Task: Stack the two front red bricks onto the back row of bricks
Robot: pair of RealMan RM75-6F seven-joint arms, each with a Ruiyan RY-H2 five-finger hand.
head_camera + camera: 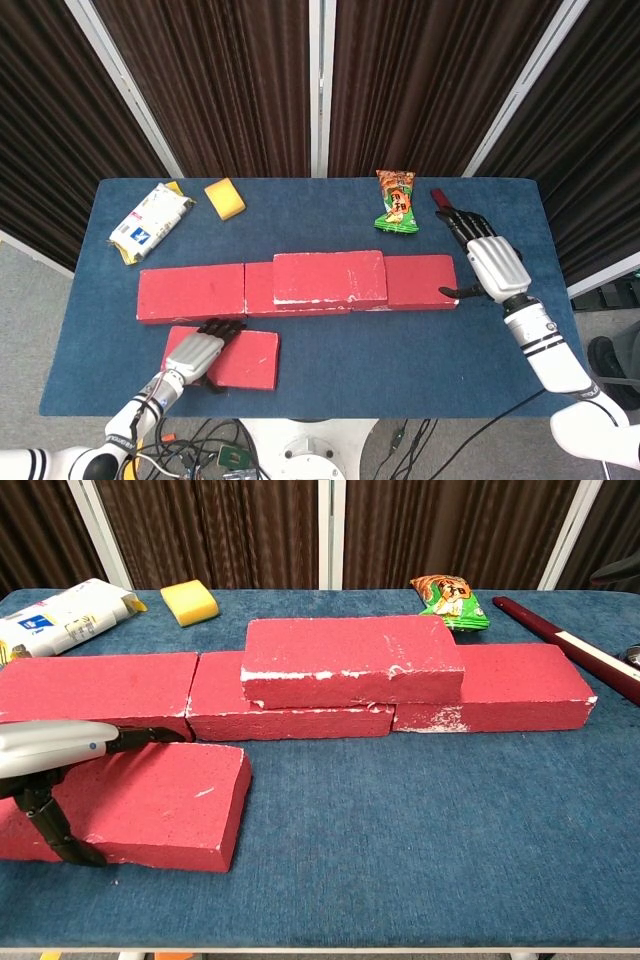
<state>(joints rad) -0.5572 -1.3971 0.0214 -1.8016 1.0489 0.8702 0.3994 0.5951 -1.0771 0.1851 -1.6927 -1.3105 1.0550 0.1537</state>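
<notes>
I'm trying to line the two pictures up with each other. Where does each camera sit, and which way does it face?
Head view: high above the near edge, looking steeply down on the whole table; shows the left hand on the front brick and the right hand.
Chest view: low at the near edge, looking across the table at the curtains; shows the left hand and a fingertip of the right hand.
Shared: front brick, stacked brick, sponge, snack bag.

The left hand [196, 352] lies low at the near left, its silver back turned up and its dark fingers [222, 328] stretched forward and flat. In the chest view its thumb [50, 825] points down under the palm. The left forearm runs back off the near edge. The right hand [485, 258] hovers at the far right, fingers extended away and apart, thumb [450, 292] jutting inward, holding nothing.
</notes>
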